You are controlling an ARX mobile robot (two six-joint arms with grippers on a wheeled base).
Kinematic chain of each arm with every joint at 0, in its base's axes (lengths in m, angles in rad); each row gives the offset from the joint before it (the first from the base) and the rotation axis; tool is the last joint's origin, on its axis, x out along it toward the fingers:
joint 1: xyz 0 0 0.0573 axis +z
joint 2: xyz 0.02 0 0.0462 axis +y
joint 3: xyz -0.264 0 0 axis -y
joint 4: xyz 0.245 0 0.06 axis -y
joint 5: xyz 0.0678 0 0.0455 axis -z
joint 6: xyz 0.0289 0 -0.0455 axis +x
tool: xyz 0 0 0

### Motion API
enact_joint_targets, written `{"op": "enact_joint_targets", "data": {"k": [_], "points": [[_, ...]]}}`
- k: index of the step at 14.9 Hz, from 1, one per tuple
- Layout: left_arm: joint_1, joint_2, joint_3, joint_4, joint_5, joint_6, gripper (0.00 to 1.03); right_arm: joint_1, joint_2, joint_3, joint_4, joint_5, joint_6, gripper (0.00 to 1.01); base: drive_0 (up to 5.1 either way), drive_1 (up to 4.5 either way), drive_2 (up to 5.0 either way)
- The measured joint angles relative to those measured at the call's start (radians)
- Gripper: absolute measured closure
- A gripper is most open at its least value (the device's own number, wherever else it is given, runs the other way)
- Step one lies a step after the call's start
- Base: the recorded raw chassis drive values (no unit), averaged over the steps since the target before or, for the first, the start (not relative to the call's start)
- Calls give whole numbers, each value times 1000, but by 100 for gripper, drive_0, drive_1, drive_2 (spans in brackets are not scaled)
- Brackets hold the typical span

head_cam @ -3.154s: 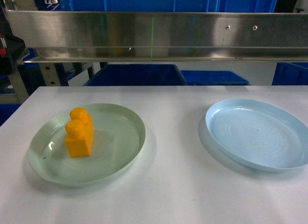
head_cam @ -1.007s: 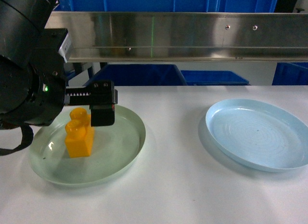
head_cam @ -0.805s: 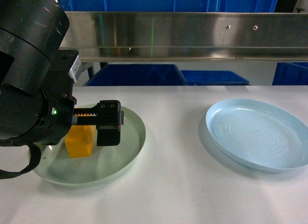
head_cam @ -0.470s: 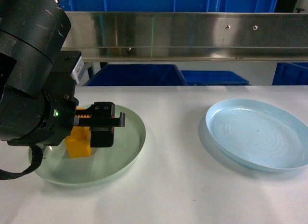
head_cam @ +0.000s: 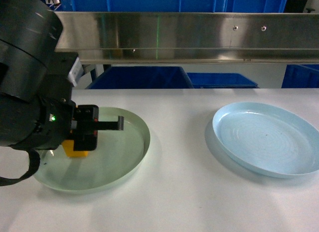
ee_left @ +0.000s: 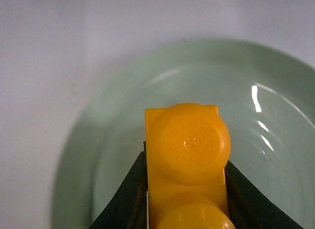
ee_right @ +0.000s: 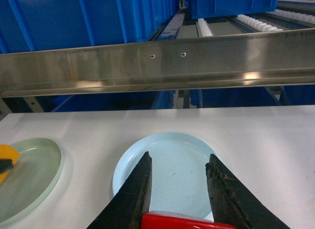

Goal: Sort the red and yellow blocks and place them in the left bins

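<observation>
one glossy yellow block (ee_left: 187, 160), round studs, clamped between left pincer (ee_left: 186, 189) fingers; right pincer (ee_right: 179, 189) spread.

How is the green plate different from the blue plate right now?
The green plate is pale green and sits on the left of the table; the blue plate is light blue and sits on the right. The green plate has a yellow block on it, flanked by the left claw; nothing is on the blue plate. Both are round and shallow.
</observation>
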Motion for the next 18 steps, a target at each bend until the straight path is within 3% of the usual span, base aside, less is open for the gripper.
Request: {"op": "enact_joint_targets", "data": {"k": [2, 3, 5, 7, 8, 9, 13, 18], "points": [[104, -127, -93, 209, 21, 93, 74, 0, 0, 0, 0, 0, 0, 74, 0, 0, 0], [164, -209, -129, 303, 61, 150, 74, 0, 0, 0, 0, 0, 0, 74, 0, 0, 0], [258, -354, -172, 333, 182, 277, 74, 0, 0, 0, 0, 0, 0, 74, 0, 0, 0], [309, -455, -199, 282, 269, 333, 74, 0, 0, 0, 0, 0, 0, 74, 0, 0, 0], [355, -573, -201, 163, 299, 338, 74, 0, 0, 0, 0, 0, 0, 74, 0, 0, 0], [394, -622, -208, 40, 341, 315, 74, 0, 0, 0, 0, 0, 0, 74, 0, 0, 0], [385, -668, -246, -16, 359, 313, 74, 0, 0, 0, 0, 0, 0, 74, 0, 0, 0], [369, -675, -246, -8, 338, 294, 75, 0, 0, 0, 0, 0, 0, 74, 0, 0, 0]]}}
